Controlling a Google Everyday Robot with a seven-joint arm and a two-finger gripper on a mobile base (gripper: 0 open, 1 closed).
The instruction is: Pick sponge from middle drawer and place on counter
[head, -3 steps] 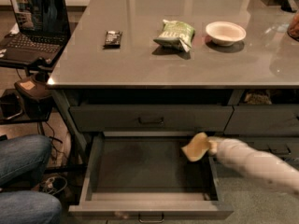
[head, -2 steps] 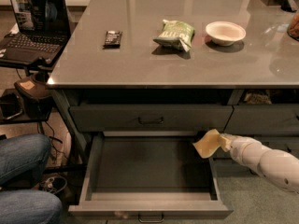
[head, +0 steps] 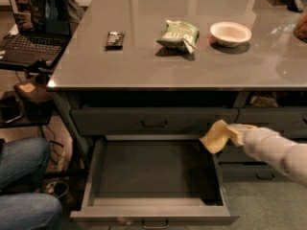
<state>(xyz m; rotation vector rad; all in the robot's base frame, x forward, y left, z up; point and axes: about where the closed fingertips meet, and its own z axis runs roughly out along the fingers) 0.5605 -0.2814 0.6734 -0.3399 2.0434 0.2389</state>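
Observation:
The pale yellow sponge (head: 215,136) hangs in the air above the right edge of the open middle drawer (head: 153,174), in front of the drawer fronts and below the counter's edge. My cream gripper (head: 230,131) comes in from the right and is shut on the sponge. The drawer's dark flat interior holds nothing that I can see. The glossy grey counter (head: 144,61) lies above and behind.
On the counter lie a green snack bag (head: 178,34), a white bowl (head: 230,33) and a small dark bar (head: 114,39). A closed upper drawer (head: 153,121) sits above the open one. A laptop (head: 33,25) stands at left, and a person's knees (head: 21,186) at lower left.
My gripper has lifted the sponge up and to the right, out of the drawer's interior to above its right edge.

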